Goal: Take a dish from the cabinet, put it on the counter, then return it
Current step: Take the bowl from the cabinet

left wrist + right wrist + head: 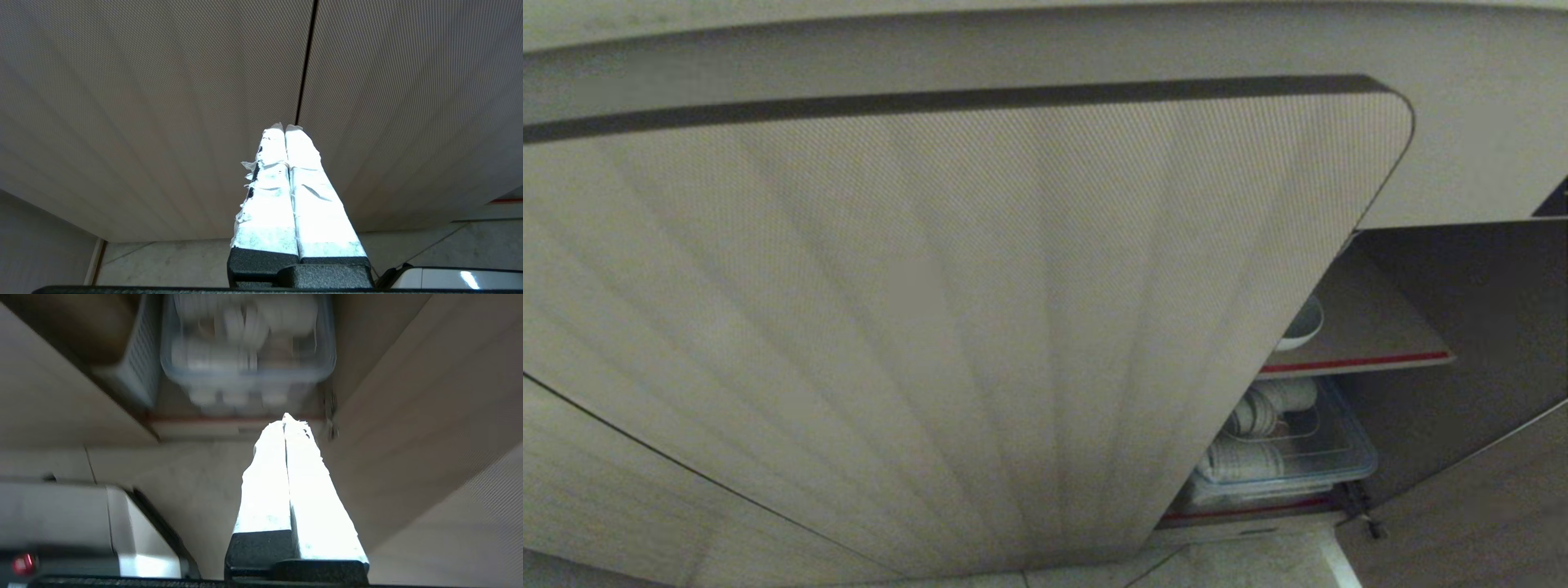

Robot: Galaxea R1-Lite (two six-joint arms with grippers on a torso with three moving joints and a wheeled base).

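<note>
The cabinet [980, 327] fills the head view with its closed beige fluted door. Its right side stands open, showing a brown shelf with a red front edge [1356, 362]. The dish [1300, 325], a small white bowl, sits on that shelf, half hidden behind the closed door. Neither gripper is in the head view. My right gripper [287, 417] is shut and empty, low before the open lower compartment. My left gripper [284, 128] is shut and empty, facing the seam between two closed doors [304, 73]. The counter's edge shows along the top of the head view.
A clear plastic bin [1327, 457] [245, 371] of white dishes fills the lower compartment, next to a white slatted basket [139, 363]. The opened door [1470, 506] [408, 428] swings out at the right. My own base [81, 522] stands on the pale floor [192, 486].
</note>
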